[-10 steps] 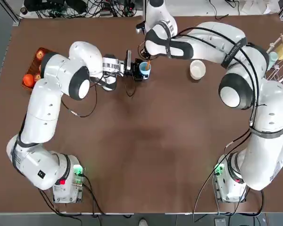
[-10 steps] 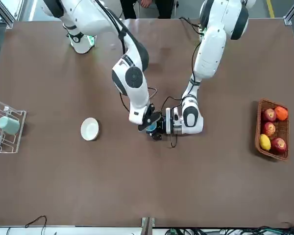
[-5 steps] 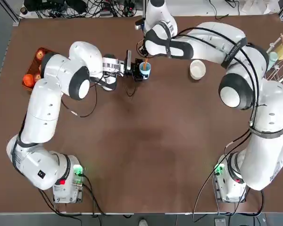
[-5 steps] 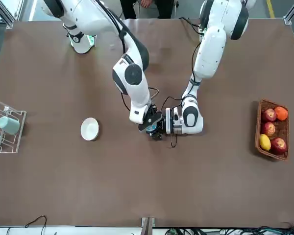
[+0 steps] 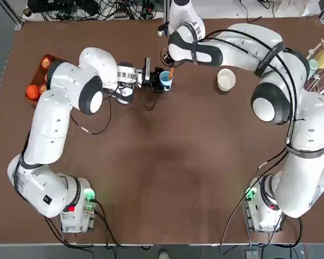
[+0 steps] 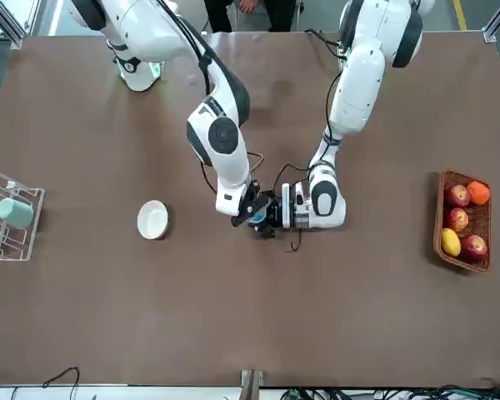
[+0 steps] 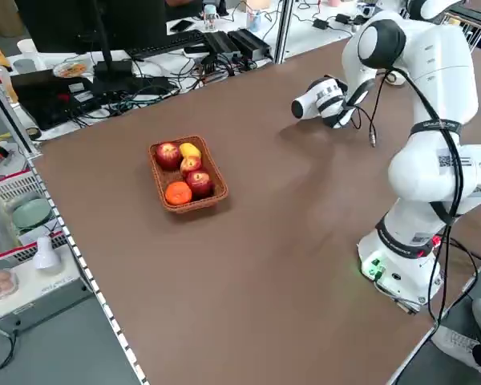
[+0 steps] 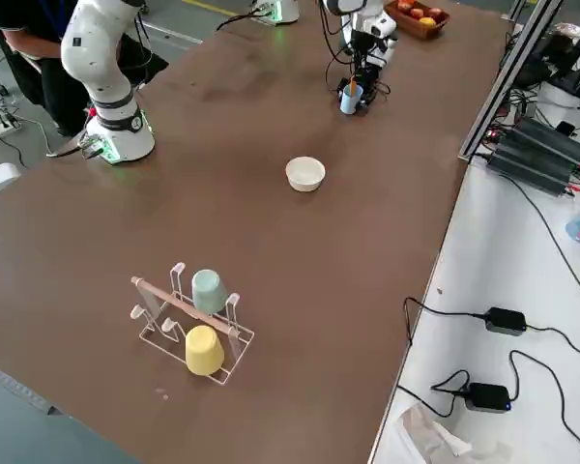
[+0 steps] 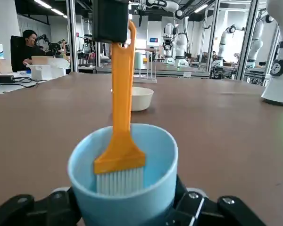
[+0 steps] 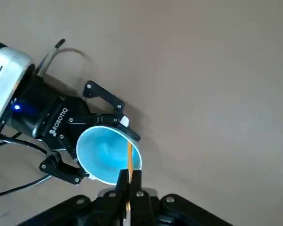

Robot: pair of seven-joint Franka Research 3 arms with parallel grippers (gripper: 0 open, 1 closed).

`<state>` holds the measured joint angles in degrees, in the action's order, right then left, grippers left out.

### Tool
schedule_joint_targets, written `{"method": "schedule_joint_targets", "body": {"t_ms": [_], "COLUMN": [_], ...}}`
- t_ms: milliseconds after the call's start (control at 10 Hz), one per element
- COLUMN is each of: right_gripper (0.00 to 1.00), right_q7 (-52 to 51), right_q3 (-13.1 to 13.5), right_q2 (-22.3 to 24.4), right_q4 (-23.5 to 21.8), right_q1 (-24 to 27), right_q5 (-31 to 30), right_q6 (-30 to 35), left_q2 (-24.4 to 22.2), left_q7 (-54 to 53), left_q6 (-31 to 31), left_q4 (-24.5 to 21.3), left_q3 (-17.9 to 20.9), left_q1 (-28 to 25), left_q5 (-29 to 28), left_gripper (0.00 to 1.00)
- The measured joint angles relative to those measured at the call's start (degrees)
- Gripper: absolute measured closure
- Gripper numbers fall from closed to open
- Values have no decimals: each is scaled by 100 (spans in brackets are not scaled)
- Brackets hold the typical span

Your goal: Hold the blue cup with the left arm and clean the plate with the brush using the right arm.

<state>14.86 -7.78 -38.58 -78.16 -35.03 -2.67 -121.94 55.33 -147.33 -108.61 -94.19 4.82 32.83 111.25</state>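
Here the left gripper (image 5: 157, 80) lies level on the table (image 5: 167, 162), its fingers closed on the blue cup (image 5: 166, 79), which stands upright on the tabletop near the middle from front to back, about midway across. The left wrist view shows the cup (image 9: 124, 176) seated between the two fingers (image 9: 200, 214), mouth up. The right gripper (image 10: 128, 186) hangs over the cup with its fingers clamped narrowly on the handle of the orange brush (image 9: 121, 123); the brush is held upright, bristles down, its white bristle end down inside the cup, below the rim. In the right wrist view the brush (image 10: 129, 165) appears as a thin orange line crossing the cup's rim (image 10: 109, 155). In the front view both grippers meet at the cup (image 6: 257, 218). A cream bowl (image 5: 225, 79) rests on the table well apart from the cup, on the robot's right. A fruit basket (image 5: 40, 78) sits at the robot's far left, a rack with cups (image 8: 193, 333) at its far right.
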Motion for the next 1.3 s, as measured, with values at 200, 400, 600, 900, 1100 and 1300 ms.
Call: {"method": "schedule_joint_targets", "body": {"t_ms": [200,400,600,900,1100,1300], "right_gripper": [95,95,95,95,95,95], "right_q7": [194,236,245,246,225,154], "right_q3": [-1,4,5,14,24,14], "right_q2": [213,533,872,1259,1412,1483], "right_q4": [41,48,48,24,-249,-674], "right_q1": [94,327,655,1275,1907,2628], "right_q5": [53,211,571,1208,1699,1919], "right_q6": [78,165,402,898,1051,1092], "left_q2": [0,0,0,0,0,0], "left_q7": [0,0,0,0,0,0], "left_q6": [0,0,0,0,0,0], "left_q4": [4,3,4,4,4,4], "left_q3": [2,3,4,9,11,13], "left_q1": [0,0,0,-2,-2,-2], "left_q5": [1,1,1,1,1,1], "left_gripper": [33,33,33,33,32,21]}}
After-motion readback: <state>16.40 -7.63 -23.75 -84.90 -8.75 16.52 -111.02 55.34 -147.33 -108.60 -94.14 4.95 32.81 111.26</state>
